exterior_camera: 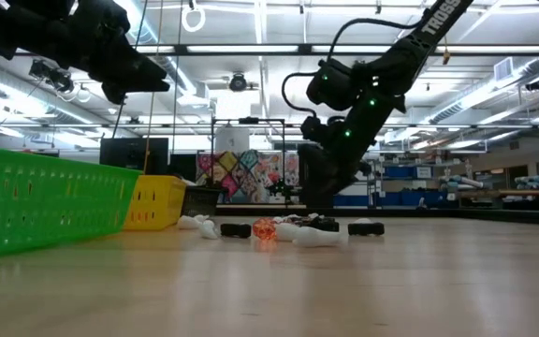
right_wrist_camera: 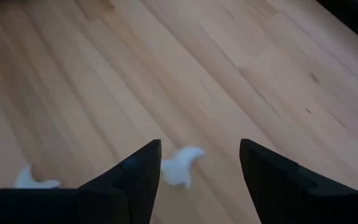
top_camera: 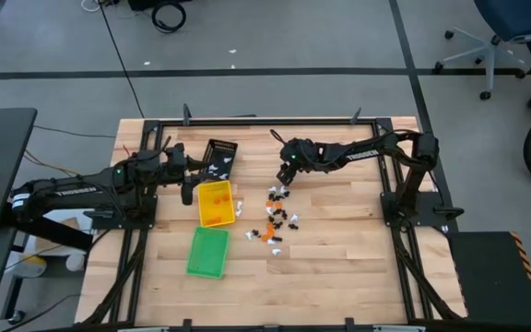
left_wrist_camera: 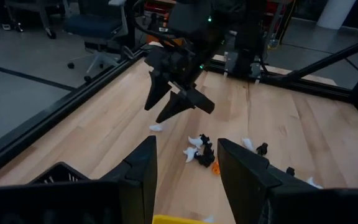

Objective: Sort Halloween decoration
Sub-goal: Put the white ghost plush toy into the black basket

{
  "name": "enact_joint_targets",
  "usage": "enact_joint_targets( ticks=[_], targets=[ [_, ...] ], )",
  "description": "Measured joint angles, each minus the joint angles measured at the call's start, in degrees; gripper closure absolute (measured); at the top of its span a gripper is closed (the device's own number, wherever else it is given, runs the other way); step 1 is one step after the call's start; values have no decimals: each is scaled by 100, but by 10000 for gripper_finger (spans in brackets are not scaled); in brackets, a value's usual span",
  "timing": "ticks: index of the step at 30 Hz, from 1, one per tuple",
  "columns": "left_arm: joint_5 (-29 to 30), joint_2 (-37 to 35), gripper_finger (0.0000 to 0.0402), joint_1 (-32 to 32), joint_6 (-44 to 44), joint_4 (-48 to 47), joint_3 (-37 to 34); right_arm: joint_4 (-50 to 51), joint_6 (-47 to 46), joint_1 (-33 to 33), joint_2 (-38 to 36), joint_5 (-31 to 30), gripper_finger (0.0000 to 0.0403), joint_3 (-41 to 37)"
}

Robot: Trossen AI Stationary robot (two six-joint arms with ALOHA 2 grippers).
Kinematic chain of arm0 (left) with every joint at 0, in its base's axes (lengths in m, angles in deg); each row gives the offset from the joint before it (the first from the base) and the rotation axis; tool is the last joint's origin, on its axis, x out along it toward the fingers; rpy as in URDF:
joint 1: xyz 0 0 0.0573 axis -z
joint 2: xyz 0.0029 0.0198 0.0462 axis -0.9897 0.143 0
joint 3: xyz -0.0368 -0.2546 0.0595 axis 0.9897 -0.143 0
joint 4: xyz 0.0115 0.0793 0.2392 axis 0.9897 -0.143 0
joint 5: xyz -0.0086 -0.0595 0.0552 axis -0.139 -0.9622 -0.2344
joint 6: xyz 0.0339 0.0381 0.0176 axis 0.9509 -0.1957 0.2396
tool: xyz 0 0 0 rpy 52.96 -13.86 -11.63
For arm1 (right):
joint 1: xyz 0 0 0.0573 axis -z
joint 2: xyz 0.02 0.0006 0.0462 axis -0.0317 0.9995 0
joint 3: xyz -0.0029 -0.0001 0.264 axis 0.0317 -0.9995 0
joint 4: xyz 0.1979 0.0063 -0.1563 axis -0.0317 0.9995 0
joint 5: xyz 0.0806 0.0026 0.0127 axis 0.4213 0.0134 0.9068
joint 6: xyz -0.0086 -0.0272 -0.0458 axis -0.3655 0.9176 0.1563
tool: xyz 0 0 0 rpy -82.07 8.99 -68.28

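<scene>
Above a white trinket point(right_wrist_camera: 180, 165), right hand point(right_wrist_camera: 200, 180) open, left hand point(left_wrist_camera: 185, 180) open over trays.

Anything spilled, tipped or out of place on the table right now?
Nothing looks damaged or tipped. The trinkets lie loose on the wood right of the yellow tray, as unsorted stock would. A few white ones sit against that tray's outer edge. The right gripper, open, hangs over the pile's far end; the left gripper waits by the black tray.

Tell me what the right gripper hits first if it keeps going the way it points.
Probably the white trinket lying between the open fingers of the right gripper, then the wooden table. Depth is unclear.
</scene>
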Motion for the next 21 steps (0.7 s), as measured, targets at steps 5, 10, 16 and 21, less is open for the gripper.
enact_joint_targets(
  ticks=[5,10,16,21],
  targets=[
    [0,0,260,0,-31,29,0,-158,29,-9,9,53,181,0],
    [0,0,260,2,-48,29,0,-428,79,-25,403,40,182,-2],
    [-2,0,260,22,-52,-5,0,-518,-30,-74,651,15,186,7],
    [0,0,260,22,-48,-15,0,-357,-169,-70,647,150,196,26]
  ],
)
